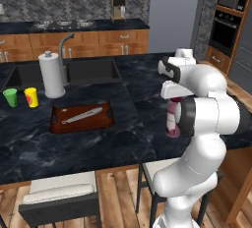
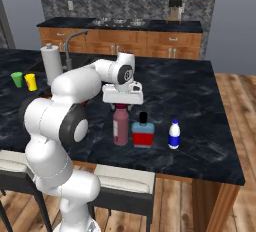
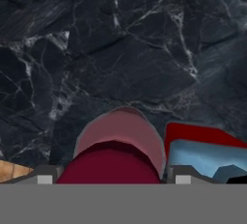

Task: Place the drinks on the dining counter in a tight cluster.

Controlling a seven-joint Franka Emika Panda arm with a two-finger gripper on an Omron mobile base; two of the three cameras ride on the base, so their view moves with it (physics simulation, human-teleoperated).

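Directly above maroon bottle point(image 2: 120, 128): pincer point(image 2: 121, 104), jaws wide apart.

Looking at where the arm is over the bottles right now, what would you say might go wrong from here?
1. The gripper sits right over the maroon bottle, its jaws open to either side of the top. A sideways move could tip this tall bottle.
2. The blue-and-red bottle stands close beside it, so it might get bumped too.
3. The white-and-blue bottle stands apart, leaving the cluster on the dining counter loose.
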